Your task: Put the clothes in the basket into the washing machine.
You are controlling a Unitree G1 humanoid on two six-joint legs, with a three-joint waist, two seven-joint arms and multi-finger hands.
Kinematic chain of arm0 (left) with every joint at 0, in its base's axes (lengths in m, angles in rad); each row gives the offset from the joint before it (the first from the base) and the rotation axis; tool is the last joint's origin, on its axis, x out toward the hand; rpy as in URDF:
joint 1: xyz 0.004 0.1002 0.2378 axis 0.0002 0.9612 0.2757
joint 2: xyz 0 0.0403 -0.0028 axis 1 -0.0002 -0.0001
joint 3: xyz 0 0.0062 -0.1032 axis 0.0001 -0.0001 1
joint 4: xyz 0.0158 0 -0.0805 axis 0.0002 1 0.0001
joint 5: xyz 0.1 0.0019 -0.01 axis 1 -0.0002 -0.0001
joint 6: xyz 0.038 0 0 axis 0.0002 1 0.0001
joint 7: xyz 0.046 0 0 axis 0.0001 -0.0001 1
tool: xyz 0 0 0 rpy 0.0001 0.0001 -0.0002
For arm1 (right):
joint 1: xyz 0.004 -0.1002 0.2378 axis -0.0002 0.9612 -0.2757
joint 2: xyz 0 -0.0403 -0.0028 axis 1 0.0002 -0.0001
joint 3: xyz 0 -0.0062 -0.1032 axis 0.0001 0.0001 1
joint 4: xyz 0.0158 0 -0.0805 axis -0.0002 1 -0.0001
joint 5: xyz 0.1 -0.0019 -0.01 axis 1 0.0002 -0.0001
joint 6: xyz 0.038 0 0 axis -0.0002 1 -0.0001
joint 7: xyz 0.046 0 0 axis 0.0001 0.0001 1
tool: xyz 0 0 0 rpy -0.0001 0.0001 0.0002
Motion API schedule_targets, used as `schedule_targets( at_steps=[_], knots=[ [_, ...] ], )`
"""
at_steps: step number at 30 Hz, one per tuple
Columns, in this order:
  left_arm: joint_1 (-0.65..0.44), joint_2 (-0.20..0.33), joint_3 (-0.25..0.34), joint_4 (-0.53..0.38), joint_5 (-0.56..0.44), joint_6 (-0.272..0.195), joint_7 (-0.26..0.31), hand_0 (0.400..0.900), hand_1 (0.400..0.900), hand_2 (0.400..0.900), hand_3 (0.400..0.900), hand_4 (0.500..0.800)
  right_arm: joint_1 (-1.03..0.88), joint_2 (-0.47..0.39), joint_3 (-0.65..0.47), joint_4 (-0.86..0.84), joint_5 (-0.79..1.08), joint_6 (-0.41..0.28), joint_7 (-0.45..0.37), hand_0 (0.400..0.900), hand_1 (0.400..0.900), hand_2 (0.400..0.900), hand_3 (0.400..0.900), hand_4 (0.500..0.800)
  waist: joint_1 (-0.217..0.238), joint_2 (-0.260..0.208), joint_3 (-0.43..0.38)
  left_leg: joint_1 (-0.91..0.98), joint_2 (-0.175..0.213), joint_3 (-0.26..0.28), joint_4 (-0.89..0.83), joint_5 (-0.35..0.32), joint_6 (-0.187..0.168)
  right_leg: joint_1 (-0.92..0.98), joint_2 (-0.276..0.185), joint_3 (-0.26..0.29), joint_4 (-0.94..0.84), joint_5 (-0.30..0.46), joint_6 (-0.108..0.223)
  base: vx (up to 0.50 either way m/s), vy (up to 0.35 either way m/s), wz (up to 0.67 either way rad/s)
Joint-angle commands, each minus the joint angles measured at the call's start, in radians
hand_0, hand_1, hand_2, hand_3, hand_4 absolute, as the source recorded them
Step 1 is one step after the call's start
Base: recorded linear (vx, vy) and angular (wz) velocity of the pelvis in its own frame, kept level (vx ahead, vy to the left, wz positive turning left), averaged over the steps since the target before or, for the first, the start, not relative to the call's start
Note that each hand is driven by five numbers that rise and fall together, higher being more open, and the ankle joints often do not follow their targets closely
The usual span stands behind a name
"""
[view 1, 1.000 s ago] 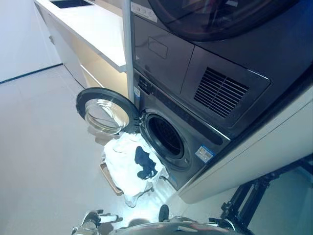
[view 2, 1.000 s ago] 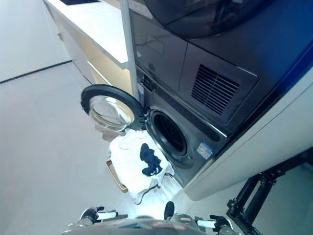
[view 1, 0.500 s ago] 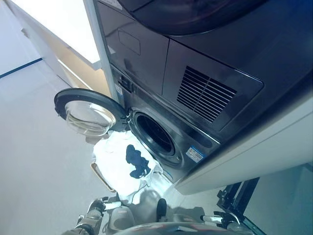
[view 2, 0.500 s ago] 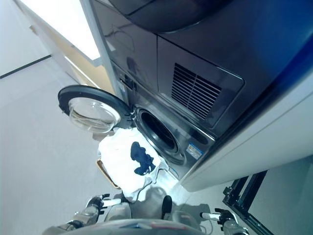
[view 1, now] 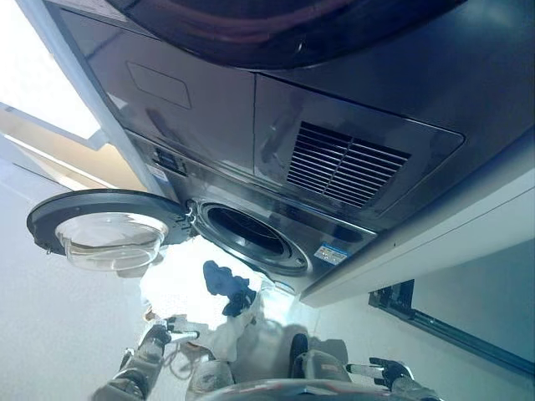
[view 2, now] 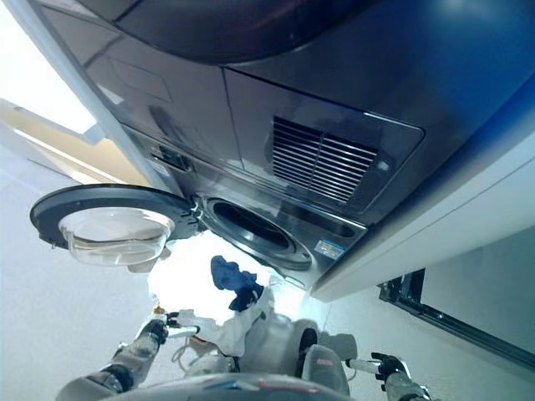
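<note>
The washing machine's round drum opening [view 1: 247, 238] stands open, its glass door [view 1: 104, 234] swung out to the left. Just below the opening lies a heap of white cloth [view 1: 219, 336] with a dark blue garment [view 1: 226, 286] on top. The basket under the heap is lost in glare. My left hand [view 1: 171, 327] reaches in from the lower left, open, its white fingertips right at the near edge of the white cloth. My right hand [view 1: 378, 370] hangs low at the lower right, open and holding nothing, well clear of the clothes.
A dark dryer with a vent grille [view 1: 347, 167] is stacked over the washer. A white counter [view 1: 38, 96] runs off at the left. A white cabinet side [view 1: 468, 242] flanks the machines on the right, with a black frame [view 1: 435, 322] on the floor beside it.
The camera has dropped lower and closer to the washer, so the whole scene has shifted. My left hand has come forward up to the white cloth; the right hand stays low.
</note>
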State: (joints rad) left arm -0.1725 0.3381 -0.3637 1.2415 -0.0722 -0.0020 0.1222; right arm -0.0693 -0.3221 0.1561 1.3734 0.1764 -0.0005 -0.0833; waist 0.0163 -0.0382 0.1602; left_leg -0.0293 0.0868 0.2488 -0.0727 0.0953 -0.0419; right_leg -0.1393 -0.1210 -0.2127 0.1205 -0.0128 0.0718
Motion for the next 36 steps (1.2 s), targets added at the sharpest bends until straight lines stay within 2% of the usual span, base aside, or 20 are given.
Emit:
schedule_targets(
  at_steps=[1,2,4,5,7,8,10,11,14,17,18,21,22,23,25,29,31,32,33,36],
  knots=[
    [-0.116,0.058,-0.085,-0.060,0.141,-0.029,0.001,0.900,0.900,0.900,0.900,0.800,-0.024,-0.184,-0.042,-0.006,0.013,-0.018,-0.032,0.900,0.900,0.900,0.900,0.800,-0.028,0.024,0.033,-0.156,0.015,-0.133,0.040,0.055,-0.014,-0.004,0.015,-0.004,0.036,0.040,0.050,-0.08,0.004,0.18],
    [-0.116,0.058,-0.086,-0.061,0.141,-0.028,0.001,0.900,0.900,0.900,0.900,0.800,-0.024,-0.184,-0.043,-0.006,0.013,-0.018,-0.032,0.900,0.900,0.900,0.900,0.800,-0.029,0.024,0.030,-0.161,0.015,-0.135,0.043,0.054,-0.014,-0.007,0.015,-0.006,0.037,0.040,0.050,-0.07,0.008,0.17],
    [-0.170,0.135,-0.171,-0.159,0.237,-0.048,0.009,0.900,0.900,0.900,0.900,0.800,-0.010,-0.229,-0.083,-0.029,0.037,-0.041,-0.034,0.900,0.900,0.900,0.900,0.800,-0.040,0.025,0.054,-0.232,0.016,-0.153,0.086,0.053,-0.016,-0.055,0.006,-0.025,0.057,0.034,0.050,-0.10,-0.001,0.12],
    [-0.171,0.135,-0.171,-0.159,0.237,-0.048,0.009,0.900,0.900,0.900,0.900,0.800,-0.010,-0.229,-0.084,-0.029,0.037,-0.041,-0.034,0.900,0.900,0.900,0.900,0.800,-0.040,0.026,0.049,-0.240,0.017,-0.154,0.088,0.056,-0.016,-0.061,0.008,-0.026,0.055,0.038,0.049,-0.12,-0.014,0.14],
    [-0.236,0.198,-0.263,-0.212,0.367,-0.058,0.022,0.900,0.900,0.900,0.900,0.800,0.016,-0.255,-0.124,-0.044,0.068,-0.060,-0.038,0.900,0.900,0.900,0.900,0.800,-0.048,0.023,0.065,-0.312,0.012,-0.172,0.124,0.057,-0.018,-0.107,0.006,-0.039,0.069,0.032,0.049,-0.08,-0.019,0.16],
    [-0.237,0.198,-0.264,-0.211,0.367,-0.058,0.022,0.900,0.900,0.900,0.900,0.800,0.017,-0.255,-0.125,-0.044,0.068,-0.060,-0.038,0.900,0.900,0.900,0.900,0.800,-0.048,0.023,0.063,-0.316,0.012,-0.173,0.126,0.056,-0.018,-0.110,0.005,-0.039,0.070,0.032,0.049,-0.06,-0.022,0.15],
    [-0.289,0.210,-0.321,-0.196,0.449,-0.056,0.036,0.900,0.900,0.900,0.900,0.800,0.028,-0.263,-0.142,-0.045,0.085,-0.070,-0.039,0.900,0.900,0.900,0.900,0.800,-0.057,0.019,0.071,-0.370,0.013,-0.181,0.155,0.057,-0.019,-0.149,0.005,-0.048,0.085,0.031,0.048,-0.05,-0.014,0.10],
    [-0.351,0.226,-0.383,-0.199,0.522,-0.058,0.052,0.900,0.900,0.900,0.900,0.800,0.027,-0.267,-0.147,-0.047,0.101,-0.077,-0.041,0.900,0.900,0.900,0.900,0.800,-0.066,0.016,0.080,-0.416,0.011,-0.188,0.181,0.056,-0.021,-0.184,0.001,-0.053,0.099,0.031,0.048,-0.03,-0.004,0.08],
    [-0.402,0.229,-0.418,-0.176,0.550,-0.055,0.070,0.900,0.900,0.900,0.900,0.800,0.030,-0.264,-0.155,-0.056,0.128,-0.085,-0.043,0.900,0.900,0.900,0.900,0.800,-0.076,0.016,0.083,-0.464,0.009,-0.199,0.207,0.052,-0.021,-0.228,-0.004,-0.051,0.119,0.029,0.048,-0.03,0.004,0.07],
    [-0.509,0.274,-0.513,-0.190,0.633,-0.057,0.086,0.900,0.900,0.900,0.900,0.800,0.027,-0.260,-0.153,-0.089,0.188,-0.102,-0.044,0.900,0.900,0.900,0.900,0.800,-0.095,0.017,0.107,-0.547,0.012,-0.202,0.255,0.042,-0.024,-0.306,-0.014,-0.045,0.157,0.029,0.048,-0.03,0.013,-0.03],
    [-0.510,0.275,-0.514,-0.190,0.633,-0.057,0.086,0.900,0.900,0.900,0.900,0.800,0.027,-0.259,-0.154,-0.089,0.188,-0.102,-0.044,0.900,0.900,0.900,0.900,0.800,-0.094,0.016,0.105,-0.551,0.012,-0.202,0.257,0.041,-0.024,-0.310,-0.014,-0.044,0.158,0.029,0.048,-0.02,0.015,-0.03],
    [-0.585,0.300,-0.578,-0.181,0.698,-0.045,0.116,0.900,0.900,0.900,0.900,0.800,0.032,-0.250,-0.146,-0.129,0.237,-0.125,-0.045,0.900,0.900,0.900,0.900,0.800,-0.107,0.014,0.126,-0.629,0.014,-0.201,0.325,0.018,-0.024,-0.391,-0.024,-0.037,0.216,0.019,0.046,-0.04,0.021,-0.06],
    [-0.610,0.316,-0.585,-0.201,0.713,-0.043,0.141,0.900,0.900,0.900,0.900,0.800,0.033,-0.241,-0.145,-0.143,0.263,-0.134,-0.051,0.900,0.900,0.900,0.900,0.800,-0.112,0.014,0.134,-0.671,0.014,-0.201,0.365,0.003,-0.023,-0.429,-0.030,-0.033,0.244,0.014,0.045,0.04,0.009,-0.02],
    [-0.626,0.313,-0.598,-0.189,0.727,-0.034,0.157,0.900,0.900,0.900,0.900,0.800,0.034,-0.238,-0.140,-0.147,0.277,-0.140,-0.054,0.900,0.900,0.900,0.900,0.800,-0.119,0.011,0.130,-0.689,0.015,-0.207,0.394,-0.036,-0.030,-0.446,-0.034,-0.022,0.265,-0.012,0.054,0.05,0.015,-0.05],
    [-0.670,0.316,-0.634,-0.160,0.767,-0.020,0.174,0.900,0.900,0.900,0.900,0.800,0.032,-0.234,-0.124,-0.166,0.305,-0.149,-0.052,0.900,0.900,0.900,0.900,0.800,-0.133,0.010,0.131,-0.736,0.022,-0.200,0.441,-0.060,-0.030,-0.501,-0.040,-0.013,0.304,-0.020,0.055,0.02,0.027,-0.09],
    [-0.706,0.347,-0.667,-0.206,0.800,-0.014,0.193,0.900,0.900,0.900,0.900,0.800,0.038,-0.229,-0.117,-0.202,0.345,-0.166,-0.059,0.900,0.900,0.900,0.900,0.800,-0.135,0.012,0.131,-0.807,0.029,-0.197,0.511,-0.087,-0.027,-0.576,-0.049,-0.005,0.368,-0.034,0.055,-0.02,0.017,-0.05],
    [-0.722,0.321,-0.685,-0.174,0.828,0.003,0.213,0.900,0.900,0.900,0.900,0.800,0.035,-0.228,-0.108,-0.214,0.373,-0.173,-0.064,0.900,0.900,0.900,0.900,0.800,-0.143,0.010,0.133,-0.857,0.035,-0.193,0.566,-0.108,-0.023,-0.633,-0.053,0.005,0.418,-0.047,0.052,-0.05,0.033,-0.12],
    [-0.731,0.317,-0.682,-0.164,0.835,0.018,0.220,0.900,0.900,0.900,0.900,0.800,0.051,-0.251,-0.110,-0.359,0.405,-0.170,-0.067,0.900,0.900,0.900,0.900,0.800,-0.150,0.004,0.132,-0.879,0.035,-0.191,0.580,-0.114,-0.022,-0.658,-0.049,0.010,0.428,-0.052,0.045,-0.04,0.019,-0.09],
    [-0.730,0.314,-0.683,-0.163,0.835,0.019,0.220,0.900,0.900,0.900,0.900,0.800,0.060,-0.253,-0.114,-0.372,0.405,-0.163,-0.071,0.900,0.900,0.900,0.900,0.800,-0.149,0.006,0.128,-0.883,0.035,-0.191,0.582,-0.115,-0.022,-0.661,-0.049,0.010,0.430,-0.053,0.045,-0.04,0.013,-0.12],
    [-0.737,0.357,-0.686,-0.186,0.853,0.032,0.214,0.900,0.900,0.900,0.900,0.800,0.244,-0.305,-0.170,-0.688,0.433,-0.187,-0.030,0.900,0.900,0.900,0.900,0.800,-0.166,-0.009,0.130,-0.953,0.045,-0.184,0.647,-0.137,-0.020,-0.729,-0.048,0.021,0.474,-0.063,0.037,-0.07,-0.001,-0.14]
  ],
)
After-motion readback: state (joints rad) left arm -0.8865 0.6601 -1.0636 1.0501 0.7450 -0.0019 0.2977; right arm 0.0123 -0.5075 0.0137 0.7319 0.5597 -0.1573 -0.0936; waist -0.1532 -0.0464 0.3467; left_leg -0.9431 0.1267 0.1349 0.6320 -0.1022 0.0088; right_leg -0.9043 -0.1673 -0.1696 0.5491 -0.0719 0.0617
